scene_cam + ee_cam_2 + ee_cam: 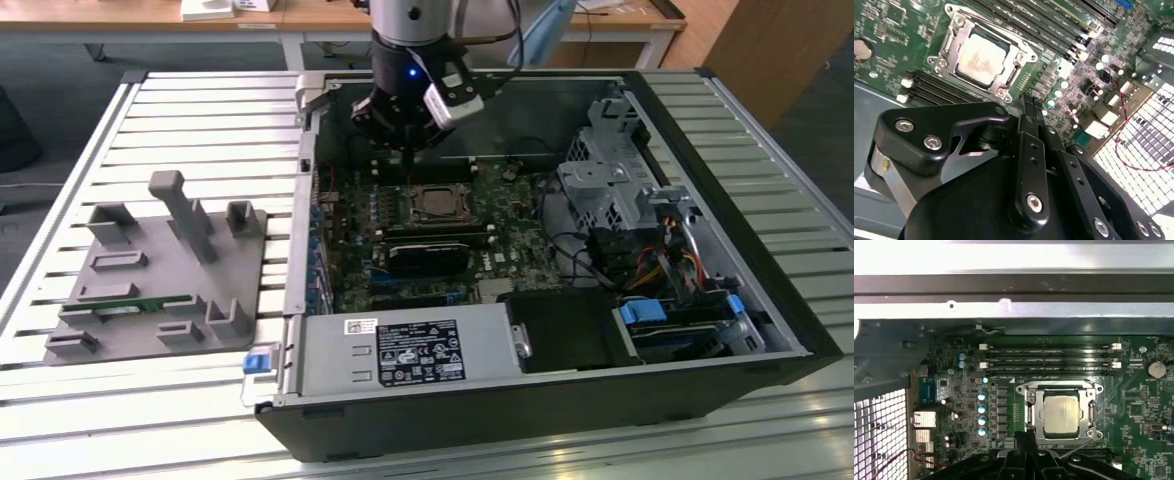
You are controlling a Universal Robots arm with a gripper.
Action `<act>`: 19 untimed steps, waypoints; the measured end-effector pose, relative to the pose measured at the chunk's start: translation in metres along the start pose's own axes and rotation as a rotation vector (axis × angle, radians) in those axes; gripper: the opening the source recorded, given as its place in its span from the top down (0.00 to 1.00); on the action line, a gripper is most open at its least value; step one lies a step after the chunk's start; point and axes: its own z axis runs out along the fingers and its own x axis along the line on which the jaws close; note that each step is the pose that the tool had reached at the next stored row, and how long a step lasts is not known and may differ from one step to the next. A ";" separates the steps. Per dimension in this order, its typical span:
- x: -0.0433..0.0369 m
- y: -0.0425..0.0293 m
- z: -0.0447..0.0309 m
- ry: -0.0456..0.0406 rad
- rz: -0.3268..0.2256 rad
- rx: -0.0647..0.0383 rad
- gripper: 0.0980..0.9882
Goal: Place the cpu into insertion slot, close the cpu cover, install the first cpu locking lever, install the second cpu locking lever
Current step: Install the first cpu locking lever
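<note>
The fingers [1027, 131] are pressing together with nothing between them (no gap is showing at the tips). In both wrist views they are hanging just beside one corner of the insertion slot [1092, 412]; whether they are touching the board I cannot tell. The cpu [1060, 413] is lying flat inside that slot. Its pale face is showing through the window of the cpu cover [1037, 415], which is lying shut over it.

The arm [407, 40] is reaching straight down into the open computer case [534, 415], with its wrist at about twelve o'clock from the slot in the exterior view. That case is holding the green motherboard [350, 215], with a black graphics card [427, 255] at six o'clock from the slot.

The exterior view is also taking in a grey fixture [160, 270] at nine o'clock from the case on the slatted worktop [200, 110], cradling a green memory stick [127, 308]. The first wrist view is showing the long memory slots [1049, 357] beside the slot.
</note>
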 end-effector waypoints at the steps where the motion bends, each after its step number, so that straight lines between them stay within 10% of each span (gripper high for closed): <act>1: 0.0012 0.0007 0.0003 0.0001 0.000 0.000 0.99; 19: 0.0074 0.0238 0.0090 0.0000 -0.001 0.000 0.99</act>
